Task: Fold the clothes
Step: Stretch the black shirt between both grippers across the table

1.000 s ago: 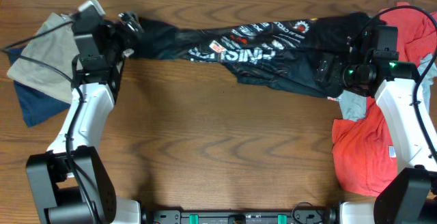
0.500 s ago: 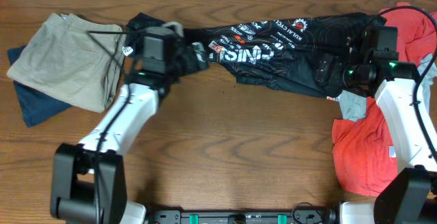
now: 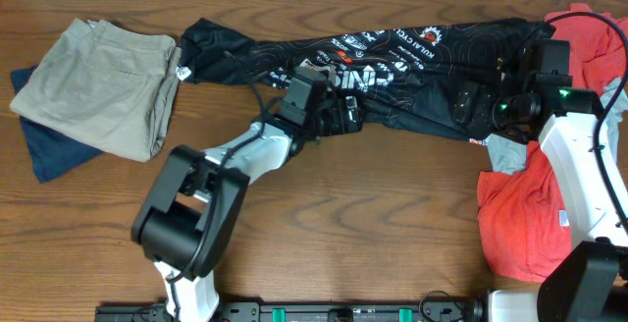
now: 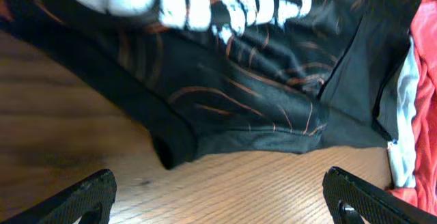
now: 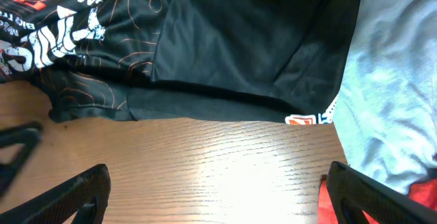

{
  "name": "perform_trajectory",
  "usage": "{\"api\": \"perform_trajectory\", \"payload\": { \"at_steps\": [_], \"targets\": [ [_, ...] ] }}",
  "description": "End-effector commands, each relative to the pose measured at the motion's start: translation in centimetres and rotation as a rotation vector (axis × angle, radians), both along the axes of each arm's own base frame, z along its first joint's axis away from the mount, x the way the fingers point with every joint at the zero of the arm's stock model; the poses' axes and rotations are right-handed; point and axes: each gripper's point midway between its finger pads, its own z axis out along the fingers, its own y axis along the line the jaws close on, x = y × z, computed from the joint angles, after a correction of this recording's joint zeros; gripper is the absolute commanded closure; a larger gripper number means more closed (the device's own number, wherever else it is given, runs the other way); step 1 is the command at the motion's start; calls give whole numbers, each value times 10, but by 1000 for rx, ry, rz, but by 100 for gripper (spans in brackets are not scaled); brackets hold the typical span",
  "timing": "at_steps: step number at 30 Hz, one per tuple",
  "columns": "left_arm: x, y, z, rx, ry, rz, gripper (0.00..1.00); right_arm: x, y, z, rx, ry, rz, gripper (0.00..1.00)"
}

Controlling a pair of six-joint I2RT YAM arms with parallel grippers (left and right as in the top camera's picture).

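The clothes here are chiefly a black T-shirt [image 3: 412, 67] with orange lines and white print, stretched along the far side of the table. My left gripper [image 3: 345, 108] reaches over its lower hem at the middle. It is open above bare wood [image 4: 218, 186], with the shirt's hem [image 4: 239, 94] just ahead. My right gripper [image 3: 469, 102] hovers at the shirt's right part, open over wood [image 5: 218, 183], the black shirt [image 5: 246, 39] ahead of it. A coral-red shirt [image 3: 520, 214] and a pale grey-blue shirt [image 3: 505, 151] lie at the right.
A folded khaki garment [image 3: 93, 86] rests on a dark blue one [image 3: 44, 160] at the far left. The pale grey-blue shirt [image 5: 392, 80] lies close beside my right fingers. Bare wooden table [image 3: 343, 224] spreads across the near half.
My left arm has swung from the shirt's left end to its middle. The shirt's left end now lies spread on the table. The right arm has not moved.
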Motion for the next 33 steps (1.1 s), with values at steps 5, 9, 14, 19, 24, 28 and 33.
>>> {"api": "perform_trajectory", "payload": {
  "at_steps": [5,9,14,19,24,28,33],
  "targets": [
    [-5,-22,-20,-43,11,-29,1,1,-5,6,5,-13,-20,1],
    [-4,-21,-30,-31,14,-21,12,1,-5,6,5,-13,-20,1],
    [4,-14,-33,4,-14,19,59,1,-5,6,5,-12,-19,1],
    [4,-13,-34,7,-11,19,93,1,-5,6,5,-13,-20,1],
    [9,-2,-34,13,1,44,94,1,-5,6,5,-13,-20,1],
    [20,30,-23,22,19,112,94,1,-5,6,4,-13,-20,1],
    [28,84,3,51,46,205,94,1,-6,5,-2,-12,-23,1]
  ]
}}
